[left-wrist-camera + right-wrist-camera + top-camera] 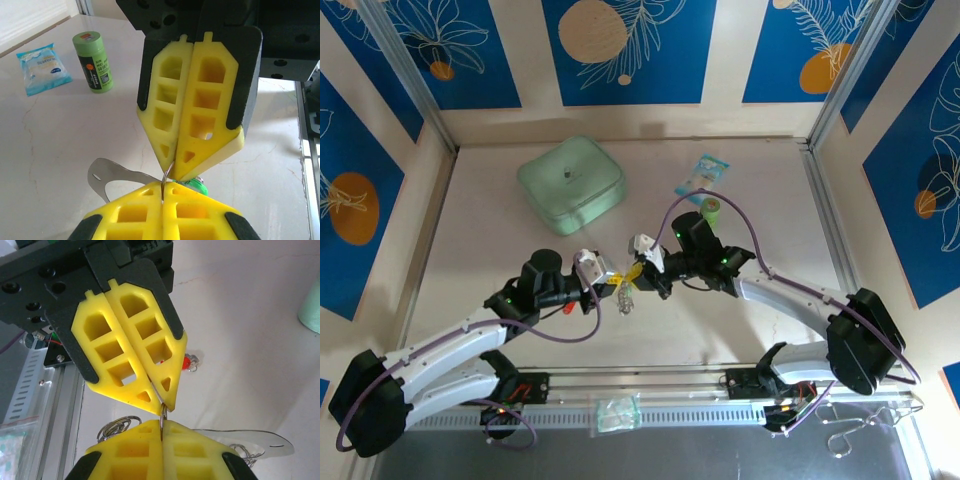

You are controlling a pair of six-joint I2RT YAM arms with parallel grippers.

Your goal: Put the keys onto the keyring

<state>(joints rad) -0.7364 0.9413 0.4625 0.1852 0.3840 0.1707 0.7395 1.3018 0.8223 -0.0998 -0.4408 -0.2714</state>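
Your left pincer point(162, 194) and right pincer point(162, 426) meet mid-tabletop point(480, 230), both clenched on the keyring point(162, 418) wire; open room all round; closed mint pouch point(570, 185) sits behind, just left of centre

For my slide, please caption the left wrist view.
The left gripper and the right gripper, both shut, pinch one thin metal wire; the green key shows beside it.

Got the keyring point(164, 181) pinched up off the table point(250, 315), just a thin wire sliver showing, silvery bits point(117, 426) dangling underneath. Spotted the green-headed key point(200, 187) right beside it, red-headed key point(187, 362) lying loose on the table.
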